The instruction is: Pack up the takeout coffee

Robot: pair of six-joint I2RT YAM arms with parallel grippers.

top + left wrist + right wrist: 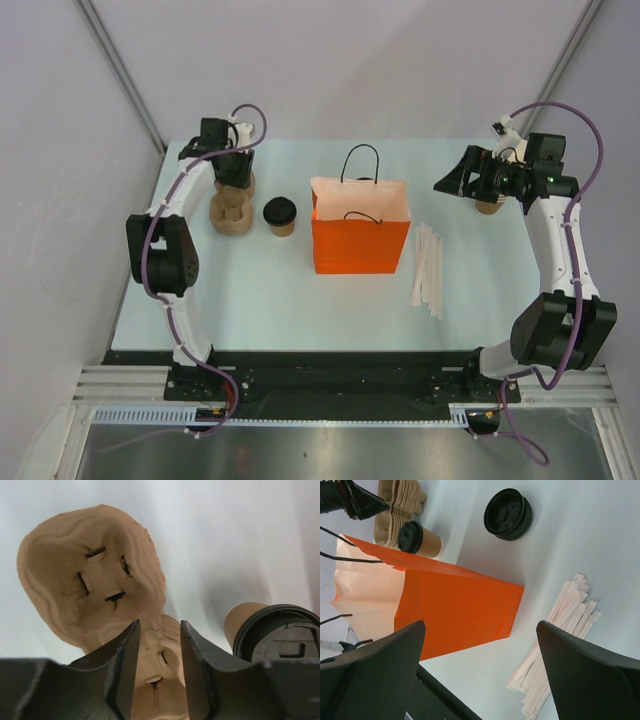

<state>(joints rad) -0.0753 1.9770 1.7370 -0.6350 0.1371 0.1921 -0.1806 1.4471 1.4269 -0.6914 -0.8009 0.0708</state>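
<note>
Though near orange bag (360,242), coffee (280,215) outside

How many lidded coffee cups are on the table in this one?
1. The coffee cup stands just left of the orange bag, beside the cup carriers. More could be hidden under the right arm.

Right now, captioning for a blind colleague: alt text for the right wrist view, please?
An open orange paper bag stands on the table, framed by the wide-open right gripper. Around it: the lidded coffee cup, a stack of black lids, wrapped straws.
</note>
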